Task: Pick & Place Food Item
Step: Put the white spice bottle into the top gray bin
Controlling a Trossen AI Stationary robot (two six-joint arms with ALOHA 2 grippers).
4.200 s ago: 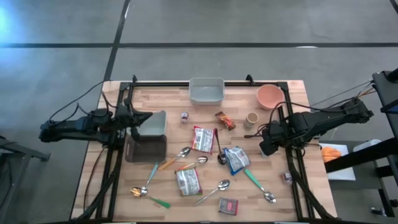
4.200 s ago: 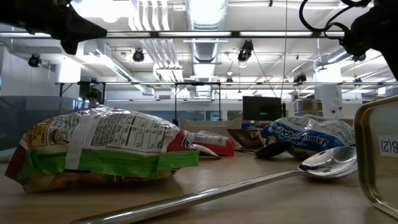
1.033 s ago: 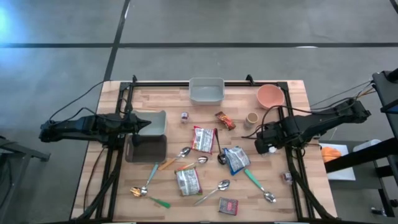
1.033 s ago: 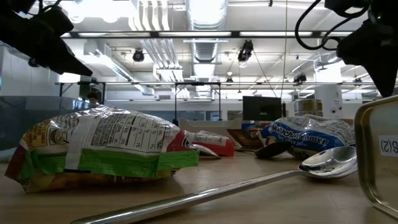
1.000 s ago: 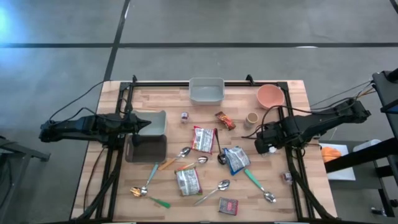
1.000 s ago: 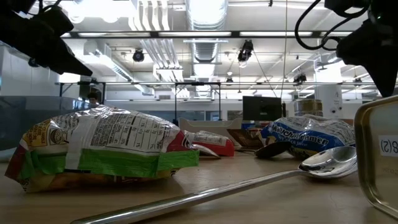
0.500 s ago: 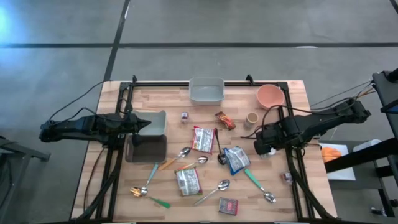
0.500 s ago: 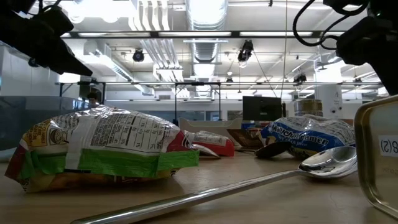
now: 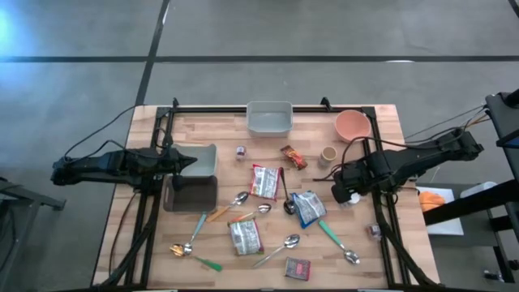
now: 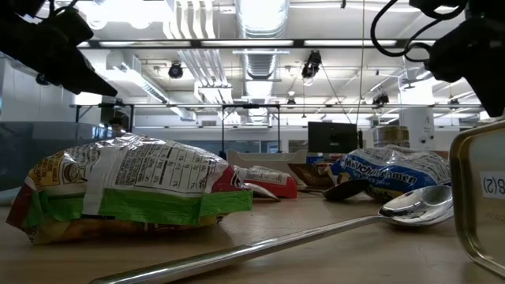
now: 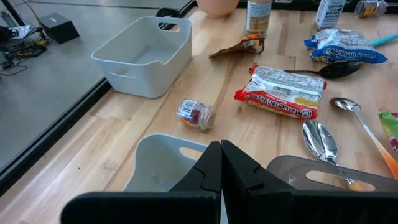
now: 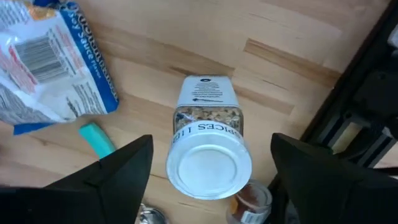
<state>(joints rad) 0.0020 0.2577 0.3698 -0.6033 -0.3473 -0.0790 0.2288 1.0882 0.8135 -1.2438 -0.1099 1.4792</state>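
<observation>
Near the right edge of the surface [image 9: 203, 134], your right tool [image 12: 208, 163] hangs with fingers spread wide on either side of an upright spice jar [image 12: 208, 148], not gripping it. Your left tool [image 11: 221, 167] is closed above the grey bin [image 9: 200, 162]. You see the white bin [image 9: 269, 118] and pink bowl [image 9: 351, 124] holding nothing.
</observation>
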